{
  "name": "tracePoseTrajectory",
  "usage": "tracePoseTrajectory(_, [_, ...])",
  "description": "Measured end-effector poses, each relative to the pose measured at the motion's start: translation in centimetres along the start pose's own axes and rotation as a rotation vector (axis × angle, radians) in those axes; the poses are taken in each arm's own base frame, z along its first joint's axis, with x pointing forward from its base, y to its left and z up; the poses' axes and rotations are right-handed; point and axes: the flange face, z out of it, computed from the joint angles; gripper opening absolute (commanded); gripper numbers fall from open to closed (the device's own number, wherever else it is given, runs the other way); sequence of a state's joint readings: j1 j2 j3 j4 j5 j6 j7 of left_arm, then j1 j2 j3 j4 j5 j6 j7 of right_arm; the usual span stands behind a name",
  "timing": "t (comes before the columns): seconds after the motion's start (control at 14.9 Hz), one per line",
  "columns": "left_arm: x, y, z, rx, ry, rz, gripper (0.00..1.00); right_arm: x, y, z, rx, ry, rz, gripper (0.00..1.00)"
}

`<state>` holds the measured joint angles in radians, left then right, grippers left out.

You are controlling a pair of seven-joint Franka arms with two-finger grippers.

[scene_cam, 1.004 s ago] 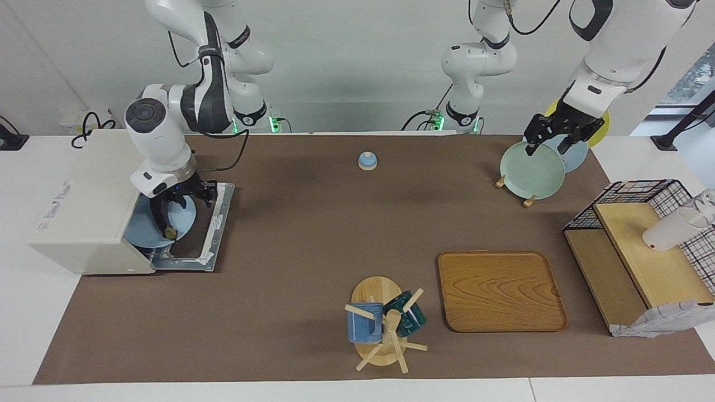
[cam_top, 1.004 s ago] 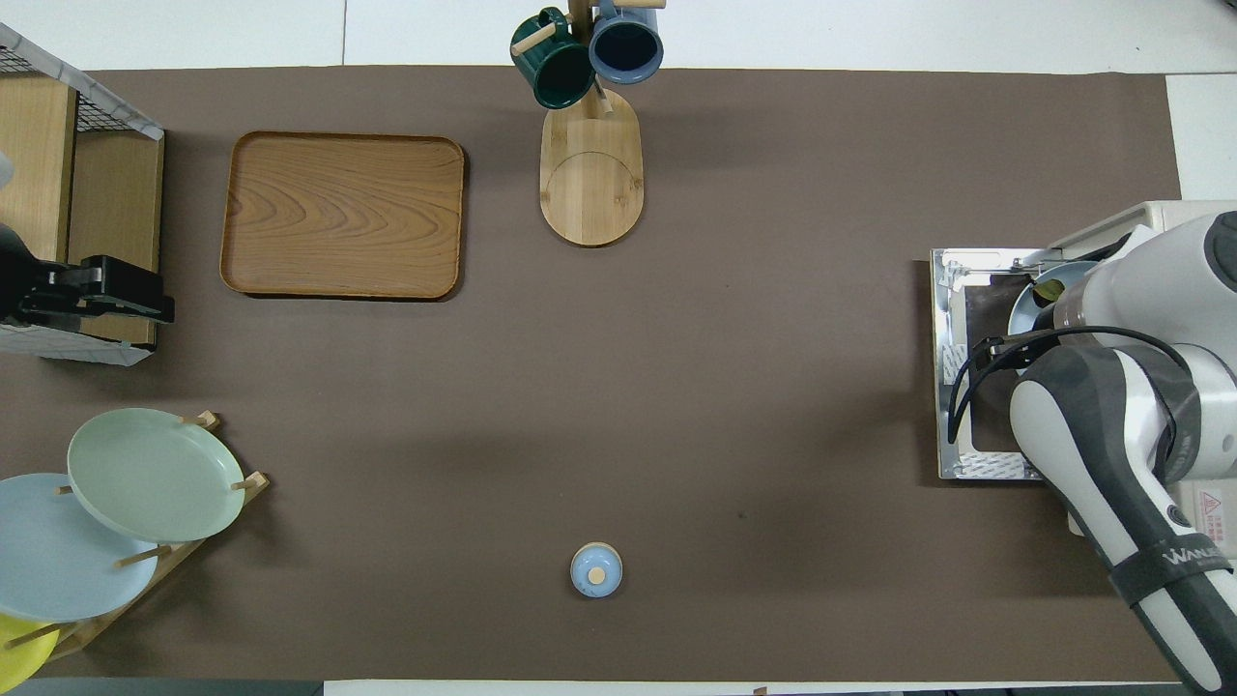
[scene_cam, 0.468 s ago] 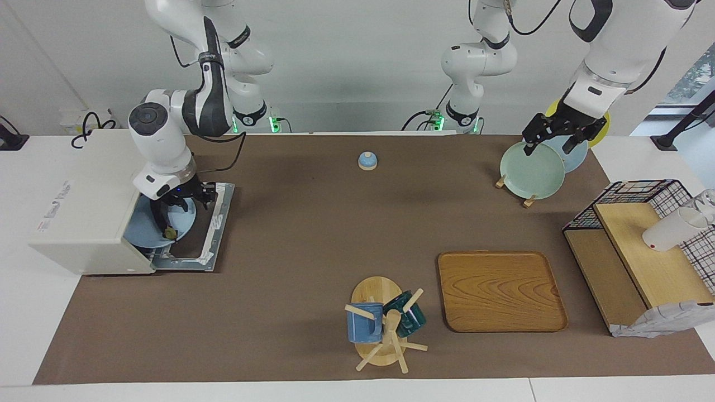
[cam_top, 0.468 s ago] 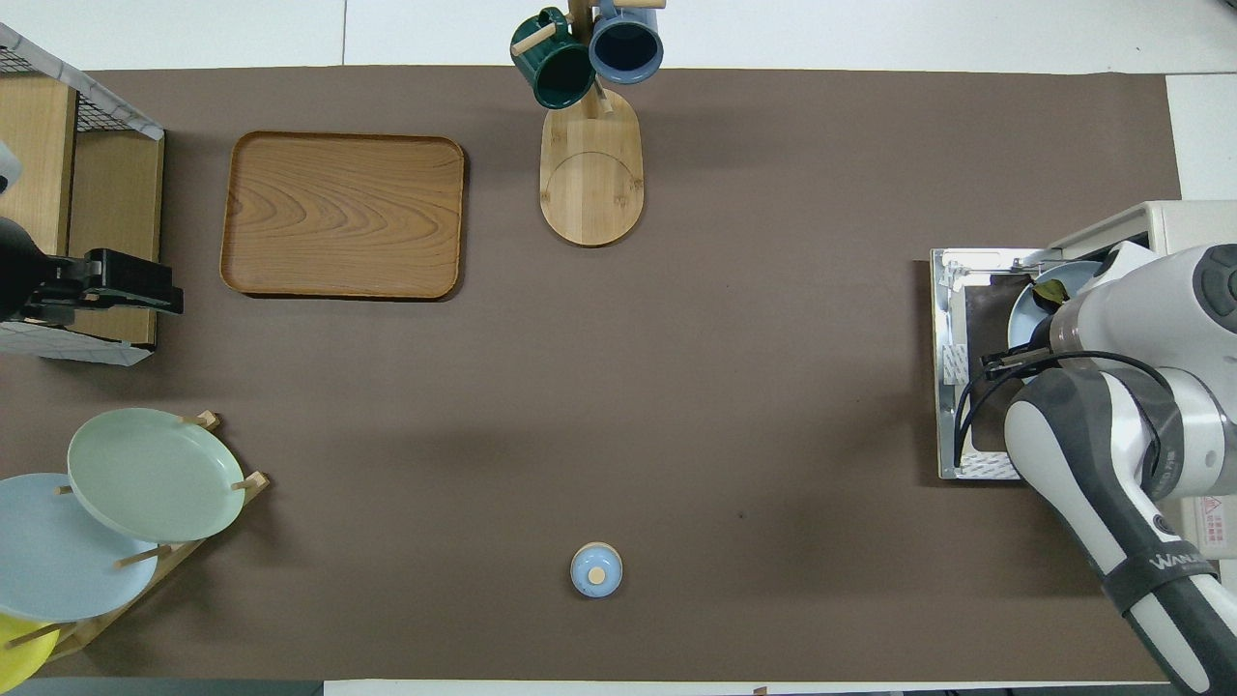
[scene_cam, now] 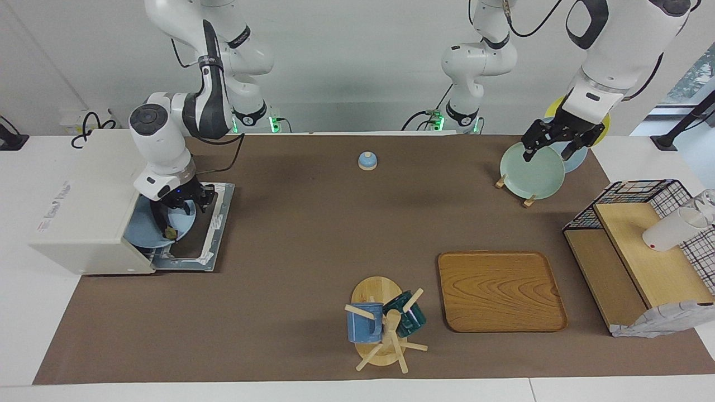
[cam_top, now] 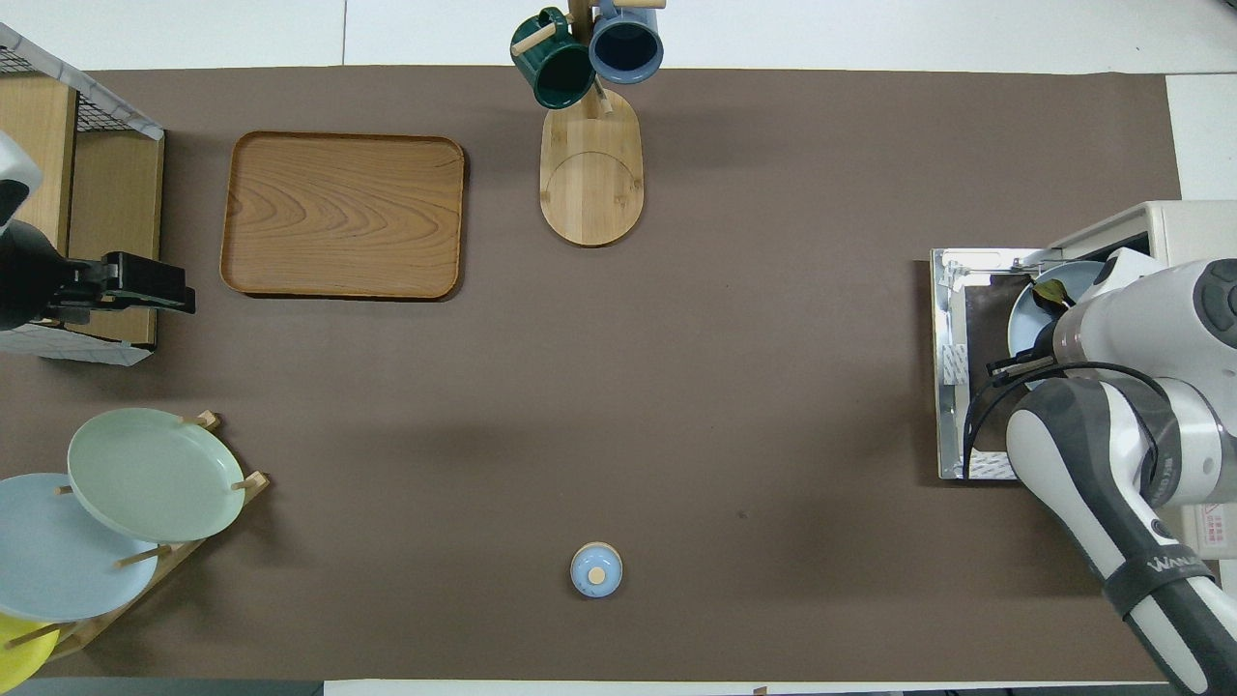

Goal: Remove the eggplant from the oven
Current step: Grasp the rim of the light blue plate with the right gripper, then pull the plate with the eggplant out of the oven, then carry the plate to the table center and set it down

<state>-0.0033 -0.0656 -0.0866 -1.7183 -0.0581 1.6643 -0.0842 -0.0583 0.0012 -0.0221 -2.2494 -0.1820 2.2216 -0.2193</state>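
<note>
The off-white oven (scene_cam: 84, 212) stands at the right arm's end of the table, its door (scene_cam: 217, 220) folded down flat on the mat. A light blue plate (scene_cam: 142, 234) sticks out of the oven's mouth over the door. The dark eggplant (scene_cam: 167, 228) lies on that plate, with its greenish stem tip toward the plate's rim; the tip also shows in the overhead view (cam_top: 1049, 293). My right gripper (scene_cam: 177, 205) is down on the plate at the eggplant's other end. My left gripper (scene_cam: 548, 152) hangs open high over the table by the wire shelf.
A rack with a green plate (scene_cam: 530, 170), a blue and a yellow plate stands at the left arm's end. A small blue bell (scene_cam: 367, 161) sits near the robots. A wooden tray (scene_cam: 500, 290), a mug tree (scene_cam: 385, 324) and a wire shelf (scene_cam: 637, 251) stand farther out.
My right arm has shifted slightly over the oven door while the eggplant's stem tip has stayed about where it was. My left gripper has stayed at about the same height.
</note>
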Motion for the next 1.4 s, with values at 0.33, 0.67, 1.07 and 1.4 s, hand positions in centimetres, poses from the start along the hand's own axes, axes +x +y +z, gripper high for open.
tracePoseTrajectory(0.33, [-1.3,0.6,3.2,-0.056,-0.063,-0.009,1.0,0.7,-2.1,-1.6,-0.061,0.019,-0.087,0.0])
tracePoseTrajectory(0.67, [-1.8,0.8,5.7,-0.082,-0.076,-0.018,1.0,2.7,-11.2,-3.4,-0.121,0.038,-0.178,0.0])
tracePoseTrajectory(1.07, [-1.8,0.9,5.4,-0.082,-0.068,-0.018,1.0,3.0,-24.1,-6.2,-0.228,0.047,-0.218,0.0])
tracePoseTrajectory(1.4, [-1.8,0.9,5.4,-0.083,-0.063,-0.018,1.0,5.1,-34.9,-9.0,-0.239,0.093,-0.147,0.0])
